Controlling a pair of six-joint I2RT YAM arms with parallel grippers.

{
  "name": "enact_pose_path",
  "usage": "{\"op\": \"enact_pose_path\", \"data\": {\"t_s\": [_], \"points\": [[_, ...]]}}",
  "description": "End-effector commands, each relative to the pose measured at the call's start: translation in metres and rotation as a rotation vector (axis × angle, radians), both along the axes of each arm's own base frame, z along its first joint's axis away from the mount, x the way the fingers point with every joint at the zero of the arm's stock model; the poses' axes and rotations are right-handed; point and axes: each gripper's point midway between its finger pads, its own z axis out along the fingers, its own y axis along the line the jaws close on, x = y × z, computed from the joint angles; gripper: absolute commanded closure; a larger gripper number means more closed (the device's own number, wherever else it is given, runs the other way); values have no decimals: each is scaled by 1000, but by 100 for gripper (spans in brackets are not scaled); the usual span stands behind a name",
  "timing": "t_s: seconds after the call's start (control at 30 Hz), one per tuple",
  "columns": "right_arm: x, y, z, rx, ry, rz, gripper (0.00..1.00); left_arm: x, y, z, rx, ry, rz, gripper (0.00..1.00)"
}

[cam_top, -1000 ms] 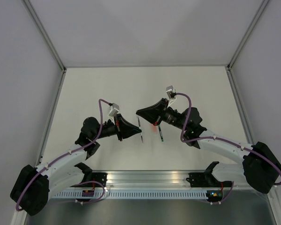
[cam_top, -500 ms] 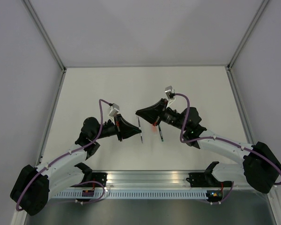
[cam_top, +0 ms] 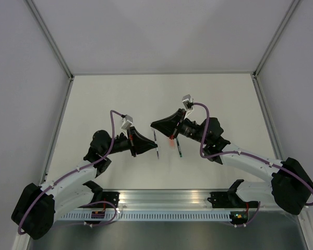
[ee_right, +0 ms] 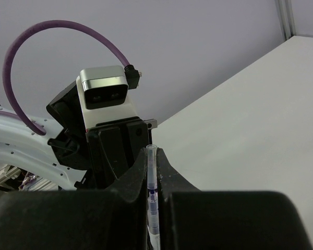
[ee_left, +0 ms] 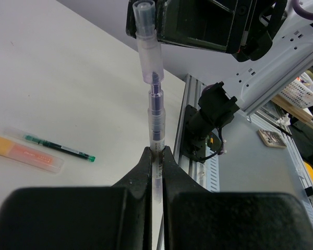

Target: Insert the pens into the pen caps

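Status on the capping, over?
Left claw shut on pen. Right claw shut on cap. Tip at cap mouth, not seated. Nothing in the way.

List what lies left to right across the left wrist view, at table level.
Orange pen → green pen → pale pen clamped in the left gripper → black bracket. The pen cap in the right gripper stands right above the pale pen, so it is left out.

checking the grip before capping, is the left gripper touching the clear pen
Touching. Left wrist view: the left gripper pinches the clear pen from both sides, no gap.
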Motion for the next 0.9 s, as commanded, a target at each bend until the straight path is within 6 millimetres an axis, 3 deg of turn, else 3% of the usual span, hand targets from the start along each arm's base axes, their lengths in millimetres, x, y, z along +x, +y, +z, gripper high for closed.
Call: {"op": "enact_pose_path", "data": {"t_s": [0.0,0.57,0.87], "points": [[-1,1,19,23,-57,0,100,-2,-1,14,-31,-47,-13,98],[-8,-5,21,30,-62,8,100,-1,0,13,-30,-42,-3,98],[-12,-8,6,24,-70,12,100,-6,0,19,-80,-29,-17,98]]}}
